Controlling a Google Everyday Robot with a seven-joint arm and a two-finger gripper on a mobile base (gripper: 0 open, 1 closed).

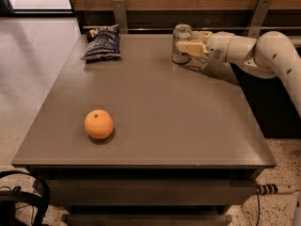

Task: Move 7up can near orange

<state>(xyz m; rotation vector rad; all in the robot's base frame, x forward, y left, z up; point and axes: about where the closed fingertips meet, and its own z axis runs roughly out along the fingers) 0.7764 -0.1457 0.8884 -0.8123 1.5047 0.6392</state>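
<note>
The 7up can (180, 33) stands upright at the far edge of the table, right of the middle. My gripper (185, 41) reaches in from the right and its cream fingers (189, 47) sit on either side of the can, closed on it. The can's base rests on the table. The orange (99, 124) lies on the near left part of the table, far from the can and the gripper.
A dark blue crisp bag (101, 43) lies at the far left of the brown table (188, 126). A wooden wall with metal brackets runs behind the table. My white arm (263, 51) hangs over the far right corner. Black cables (19, 197) lie on the floor at the lower left.
</note>
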